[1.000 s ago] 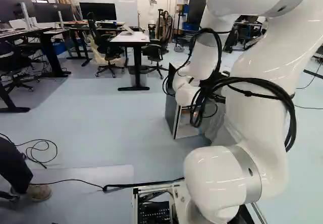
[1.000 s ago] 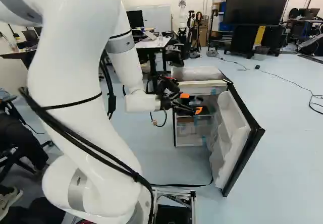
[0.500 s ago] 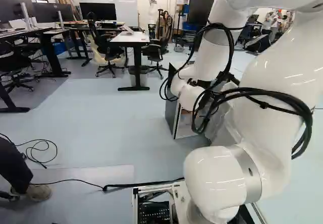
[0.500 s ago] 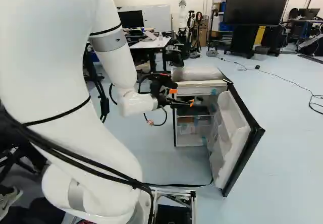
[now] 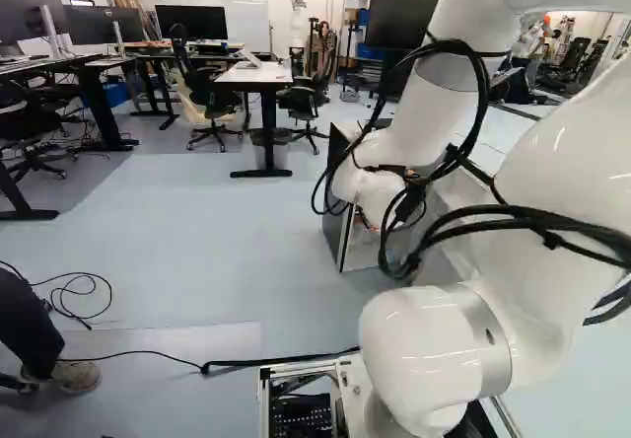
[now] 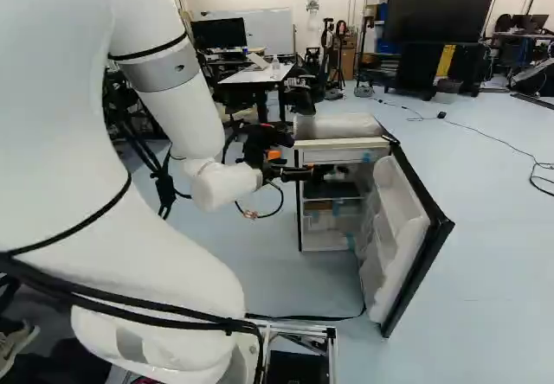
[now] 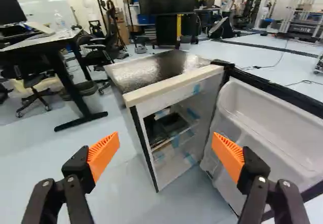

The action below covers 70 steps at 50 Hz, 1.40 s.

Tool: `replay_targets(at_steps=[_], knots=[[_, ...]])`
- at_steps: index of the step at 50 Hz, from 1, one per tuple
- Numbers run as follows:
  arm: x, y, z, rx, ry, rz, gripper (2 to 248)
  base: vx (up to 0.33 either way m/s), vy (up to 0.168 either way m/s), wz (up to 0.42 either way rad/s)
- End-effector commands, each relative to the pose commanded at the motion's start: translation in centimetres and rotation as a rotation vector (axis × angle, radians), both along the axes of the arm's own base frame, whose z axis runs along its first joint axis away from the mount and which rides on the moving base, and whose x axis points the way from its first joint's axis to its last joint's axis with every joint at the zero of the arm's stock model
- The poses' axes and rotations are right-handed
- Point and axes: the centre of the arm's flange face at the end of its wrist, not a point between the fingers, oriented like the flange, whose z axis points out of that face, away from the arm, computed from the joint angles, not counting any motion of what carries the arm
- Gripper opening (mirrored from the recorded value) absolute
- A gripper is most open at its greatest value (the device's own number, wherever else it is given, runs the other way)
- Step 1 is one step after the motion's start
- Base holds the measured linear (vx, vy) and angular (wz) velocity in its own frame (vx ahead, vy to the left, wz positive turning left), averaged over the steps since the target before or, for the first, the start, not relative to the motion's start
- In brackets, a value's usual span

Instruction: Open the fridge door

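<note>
In the right base view the black gripper point(image 6: 303, 171) is level with the upper part of the fridge opening, on the side away from the door. The small fridge point(image 6: 339, 127) stands on the floor, its door point(image 6: 403, 228) swung wide and showing white shelves inside. Seen from the wrist, the gripper point(image 7: 165, 142) is open, its orange pads far apart with nothing gripped. Ahead, between and beyond the fingers, is the fridge point(image 7: 174, 89) with its dark interior; the door point(image 7: 275, 125) extends past one finger. The left base view shows the fridge's grey side point(image 5: 335, 177), partly behind my arm.
A white-topped table point(image 5: 254, 73) and office chairs point(image 5: 212, 93) stand beyond the fridge. A large screen point(image 6: 440, 8) is farther back. Another robot point(image 6: 312, 21) stands by the far wall. Cables lie on the floor.
In the right base view my gripper has drawn back leftward from in front of the fridge opening, and the arm's links have shifted. The base, fridge and door have stayed put.
</note>
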Motion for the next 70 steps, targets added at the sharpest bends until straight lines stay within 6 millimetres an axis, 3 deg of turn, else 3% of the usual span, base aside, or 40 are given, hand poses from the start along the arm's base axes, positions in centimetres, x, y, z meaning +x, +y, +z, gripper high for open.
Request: replay_targets(at_steps=[34, 70], knots=[[-3.0, 2.3, 0.2, -0.022, 0.027, 0.26, 247, 0.0, 0.0, 0.0], [-4.9, 3.5, 0.0, -0.045, 0.049, 0.396, 247, 0.0, 0.0, 0.0]])
